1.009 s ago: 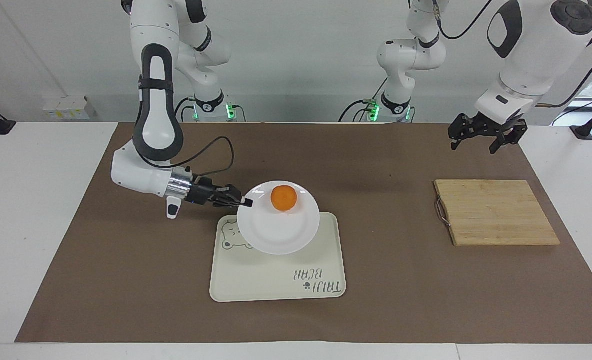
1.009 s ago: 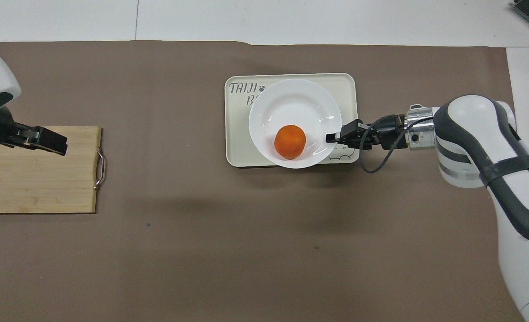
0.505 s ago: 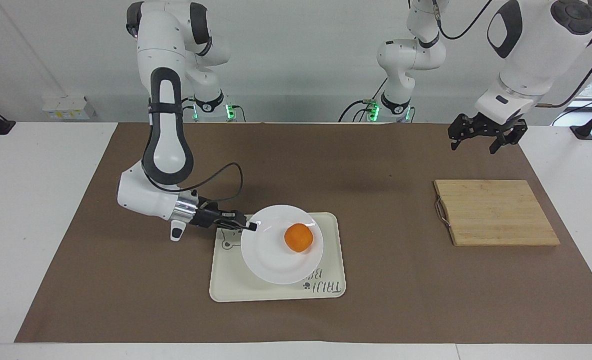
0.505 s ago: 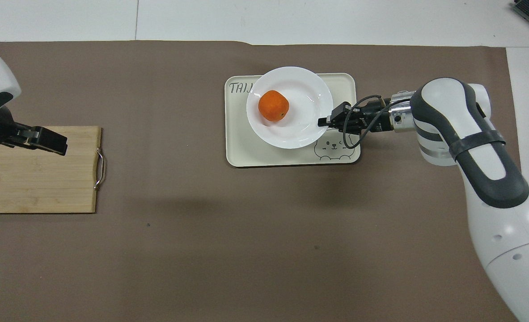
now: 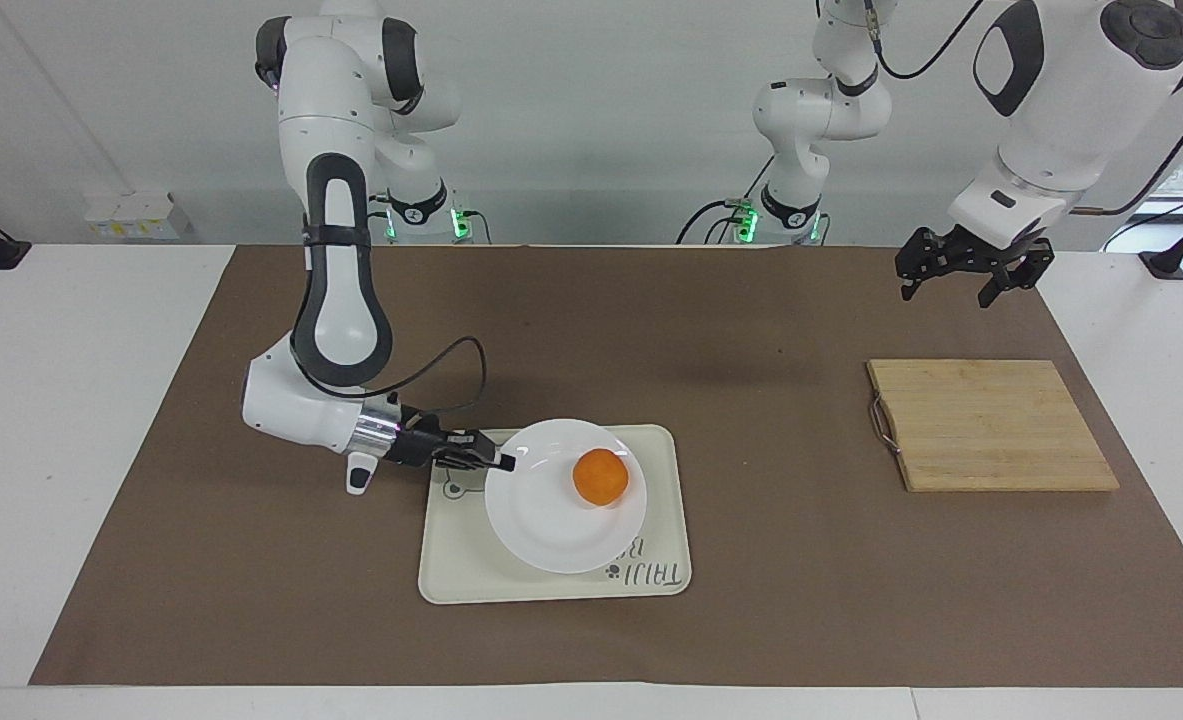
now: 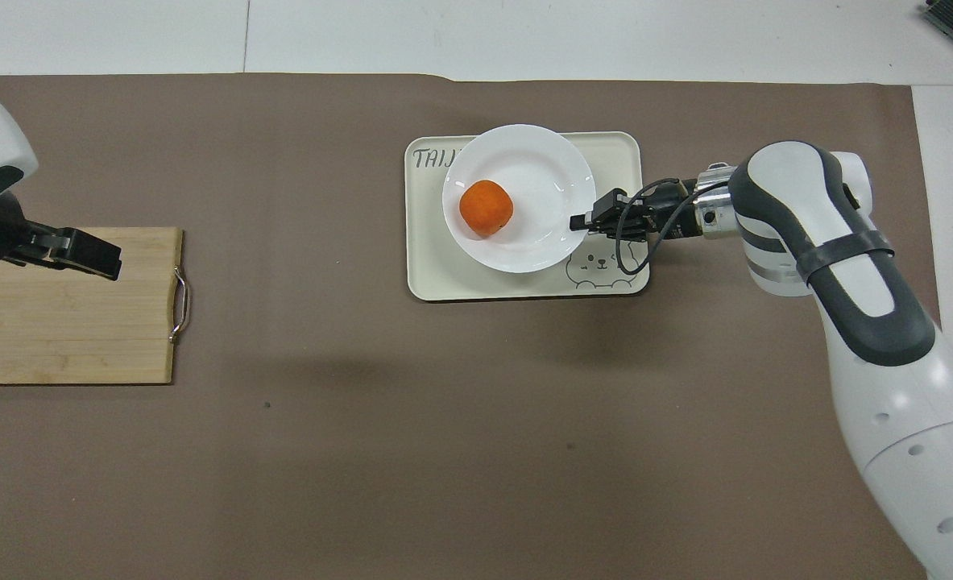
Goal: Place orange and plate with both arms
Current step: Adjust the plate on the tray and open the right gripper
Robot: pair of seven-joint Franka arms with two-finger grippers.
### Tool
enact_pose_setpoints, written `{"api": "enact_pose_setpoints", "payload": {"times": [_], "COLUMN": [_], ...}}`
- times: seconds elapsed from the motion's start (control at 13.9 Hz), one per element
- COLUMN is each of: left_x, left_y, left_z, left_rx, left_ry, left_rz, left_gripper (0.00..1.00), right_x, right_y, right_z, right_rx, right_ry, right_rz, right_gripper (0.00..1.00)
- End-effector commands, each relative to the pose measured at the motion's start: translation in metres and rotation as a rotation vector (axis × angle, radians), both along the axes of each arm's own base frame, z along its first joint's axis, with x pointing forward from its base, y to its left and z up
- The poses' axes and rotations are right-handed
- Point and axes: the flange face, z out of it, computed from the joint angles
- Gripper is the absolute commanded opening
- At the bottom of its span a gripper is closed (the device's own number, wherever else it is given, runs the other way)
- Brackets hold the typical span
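The right gripper (image 5: 499,463) (image 6: 581,222) is pinching the rim of the plate (image 5: 551,525) (image 6: 536,165) between its closed fingers, gripping it at the edge toward the right arm's end of the table. The plate is sitting over the cream tray (image 5: 496,580) (image 6: 432,278), covering part of its lettering, while the orange (image 5: 600,477) (image 6: 486,208) is resting on the plate, off-centre toward the left arm's end. The left gripper (image 5: 956,288) (image 6: 101,264) is hanging over the edge of the wooden cutting board (image 5: 991,425) (image 6: 65,322), its fingers spread and holding nothing, the arm waiting. Both tray and board are lying on the brown mat (image 5: 771,330) (image 6: 323,419).
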Motion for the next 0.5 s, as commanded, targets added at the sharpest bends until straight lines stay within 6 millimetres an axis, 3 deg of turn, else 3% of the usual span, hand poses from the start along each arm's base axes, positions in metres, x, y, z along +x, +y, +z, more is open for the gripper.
{"api": "enact_pose_setpoints", "payload": {"times": [0.0,0.43], "left_x": [0.000,0.000], "left_y": [0.003,0.003], "left_z": [0.003,0.003], "left_rx": [0.012,0.012], "left_ry": [0.004,0.004], "left_rz": [-0.003,-0.003], "left_gripper": [1.00,1.00], "right_x": [0.001,-0.004], "right_y": [0.000,0.001], "right_z": [-0.007,-0.022], "right_rx": [-0.008,-0.012], "right_ry": [-0.025,-0.006], "right_rz": [0.024,0.034], "right_gripper": [0.00,0.00]}}
